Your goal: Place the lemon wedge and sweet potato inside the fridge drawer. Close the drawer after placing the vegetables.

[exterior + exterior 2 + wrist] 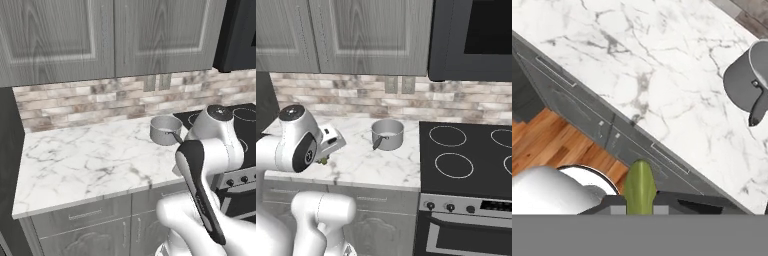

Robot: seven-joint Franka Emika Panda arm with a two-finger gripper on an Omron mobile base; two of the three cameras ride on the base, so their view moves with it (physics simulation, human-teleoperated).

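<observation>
The claw [640, 207] is pinched narrow on the lemon wedge [640, 186], which sticks up yellow-green between the two dark tips in the hand view. In the right base view a small greenish bit [321, 161] peeks out under the hand [330, 141] at the front edge of the counter [363, 160]; that is most likely the same wedge, though it is too small to be sure.

Out from the claw, the hand looks down past the counter edge: marble top [677, 85] above, grey drawer fronts [587, 117] with bar handles below it, and wood floor [557, 145] beneath. A grey pot [388, 134] with a dark handle stands near the back of the counter, beside the stove [466, 155], well apart from the hand.

As for progress, I judge the task to be in its second half. The wedge is lifted and held clear of the counter, so the pick is done, but it is not yet in the fridge drawer. The sweet potato is already dealt with as far as I can tell. What is left, by my reading: carry the wedge to the drawer and let it go inside, then push the drawer shut
</observation>
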